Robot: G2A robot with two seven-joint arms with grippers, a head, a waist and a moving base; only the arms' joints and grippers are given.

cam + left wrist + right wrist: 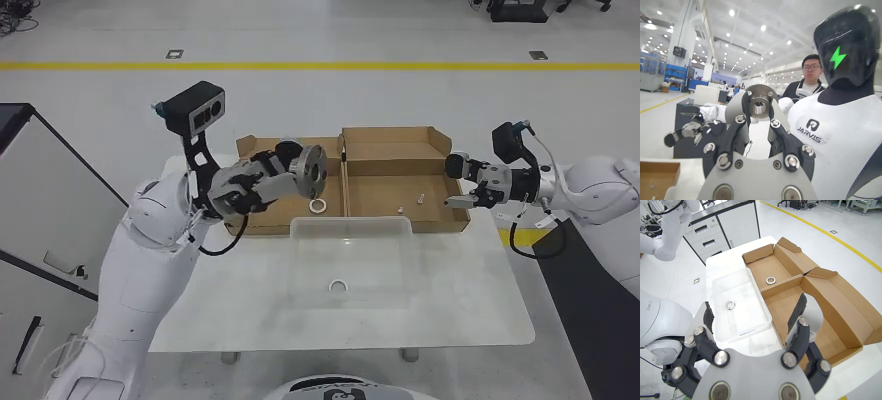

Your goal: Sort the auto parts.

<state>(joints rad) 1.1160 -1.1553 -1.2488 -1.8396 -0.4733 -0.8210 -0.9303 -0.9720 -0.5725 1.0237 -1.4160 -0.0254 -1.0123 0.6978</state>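
My left gripper is shut on a metal flanged hub, held in the air over the left cardboard box. In the left wrist view the fingers clamp the hub by its centre boss. A silver ring lies in that box, seen also as the ring. A second ring lies in the clear plastic tray, the ring and tray showing below my right gripper. That gripper hangs open and empty at the right box's outer edge.
Two small bolts lie in the right box. The boxes stand side by side at the back of the white table, the tray in front of them. A grey cabinet stands beyond the table's end.
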